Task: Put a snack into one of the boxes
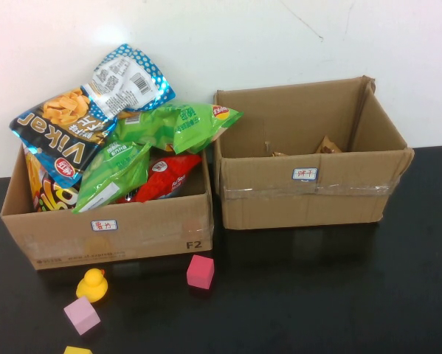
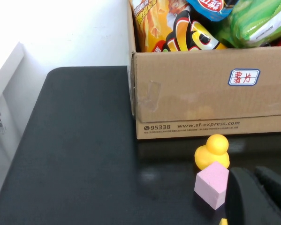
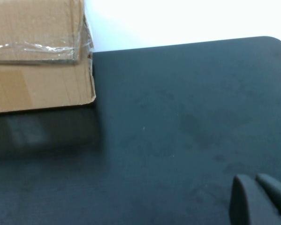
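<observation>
Your crinkly green foil snack bag (image 1: 195, 122) looked light and slippery; pinch its edge. Right gripper (image 3: 258, 199) sat closed near the tall taped cardboard box (image 1: 309, 193); left gripper (image 2: 257, 197) raised near-left, fingers unclear.

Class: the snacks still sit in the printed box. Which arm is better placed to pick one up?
Left, probably. The left hand hovers before the snack box, near the duck. The right hand, shut, hovers beside the taped box.
</observation>
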Controlling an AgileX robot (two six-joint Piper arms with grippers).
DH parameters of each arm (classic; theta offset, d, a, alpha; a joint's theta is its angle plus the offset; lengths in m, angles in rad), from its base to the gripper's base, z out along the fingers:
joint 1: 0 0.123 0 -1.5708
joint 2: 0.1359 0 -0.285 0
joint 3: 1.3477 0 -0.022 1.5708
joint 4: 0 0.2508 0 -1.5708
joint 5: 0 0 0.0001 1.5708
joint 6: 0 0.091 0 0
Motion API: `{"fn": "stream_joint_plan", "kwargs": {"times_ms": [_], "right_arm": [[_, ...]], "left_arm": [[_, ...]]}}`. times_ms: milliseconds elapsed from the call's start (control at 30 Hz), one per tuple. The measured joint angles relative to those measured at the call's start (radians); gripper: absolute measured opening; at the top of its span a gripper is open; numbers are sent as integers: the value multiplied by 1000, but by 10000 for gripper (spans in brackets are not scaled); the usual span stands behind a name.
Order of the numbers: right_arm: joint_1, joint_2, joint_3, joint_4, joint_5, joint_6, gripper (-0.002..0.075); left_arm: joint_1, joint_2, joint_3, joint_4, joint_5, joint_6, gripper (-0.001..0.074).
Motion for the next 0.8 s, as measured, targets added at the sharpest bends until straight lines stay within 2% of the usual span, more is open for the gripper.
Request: {"fn": "stream_joint_plan", "kwargs": {"times_ms": [267,433,800], "right_arm": [[5,0,0,0,0,0,-1],[81,0,0,-2,0,0,-1],[147,0,0,-2,0,0,-1]], "left_arm": [[0,0,0,0,0,5,-1],[0,0,0,0,0,-9,-1],[0,0,0,0,0,-10,-1]]}}
